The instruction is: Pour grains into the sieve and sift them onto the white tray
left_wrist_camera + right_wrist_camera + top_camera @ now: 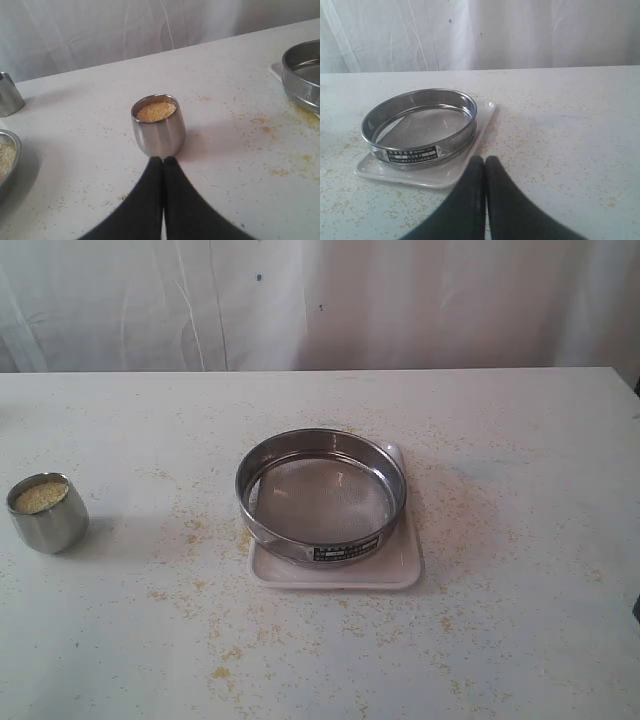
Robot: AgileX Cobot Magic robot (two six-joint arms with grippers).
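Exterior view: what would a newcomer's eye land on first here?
The steel sieve sitting on the white tray at the middle of the table, its mesh looking empty. Next, the small steel cup, filled with yellow grains, standing alone at the left edge. Yellow specks are scattered over the table around both.

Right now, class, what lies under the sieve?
The white tray sits under the sieve, its rim showing along the front and right. The tray's middle is covered by the sieve.
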